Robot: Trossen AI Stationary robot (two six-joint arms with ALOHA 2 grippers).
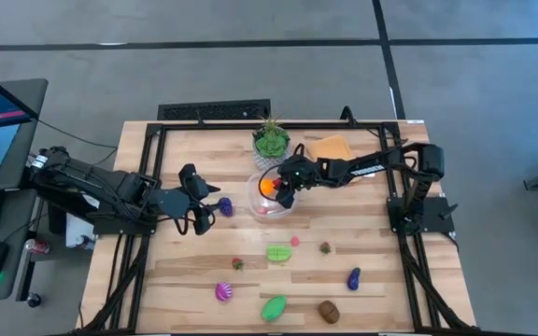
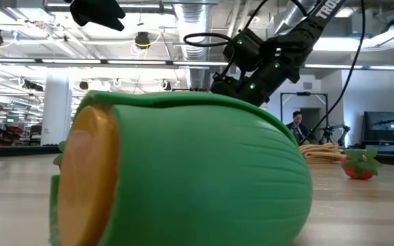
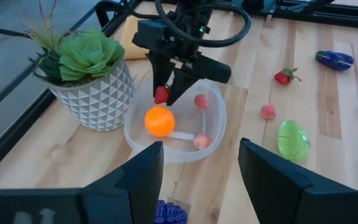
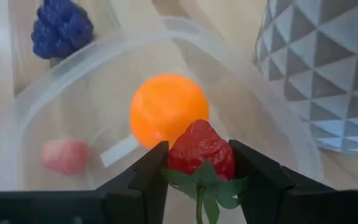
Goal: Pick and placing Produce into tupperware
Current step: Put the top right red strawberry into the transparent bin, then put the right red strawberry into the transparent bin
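The clear tupperware (image 1: 271, 207) (image 3: 211, 124) stands near the table's middle, beside the white plant pot. An orange ball fruit (image 3: 159, 121) (image 4: 168, 112) and two pink pieces (image 3: 201, 101) (image 4: 65, 155) lie in it. My right gripper (image 1: 288, 189) (image 3: 166, 96) hovers over the tupperware, shut on a red strawberry (image 4: 201, 150). My left gripper (image 1: 201, 201) (image 3: 197, 174) waits open just left of the container, with purple grapes (image 1: 225, 206) (image 3: 168, 213) on the wood at its tips. More produce lies toward the near edge: a green piece (image 1: 279, 253), an eggplant (image 1: 353, 278) and a brown piece (image 1: 329, 311). My right gripper pinches the red strawberry by its sides (image 4: 185, 155) between the two fingers. The fingers (image 3: 178, 87) come from above, pointing down into the tupperware's opening. The strawberry is lifted clear above the container floor, its green leaf end (image 4: 207, 183) toward the wrist.
The potted plant (image 1: 271, 140) (image 3: 89, 74) stands just beyond the tupperware, and a folded orange cloth (image 1: 330, 147) lies to its right. A large green toy (image 2: 183, 171) fills the low view. Another strawberry (image 2: 358, 166) lies on the wood. A person (image 2: 296, 126) is in the room behind.
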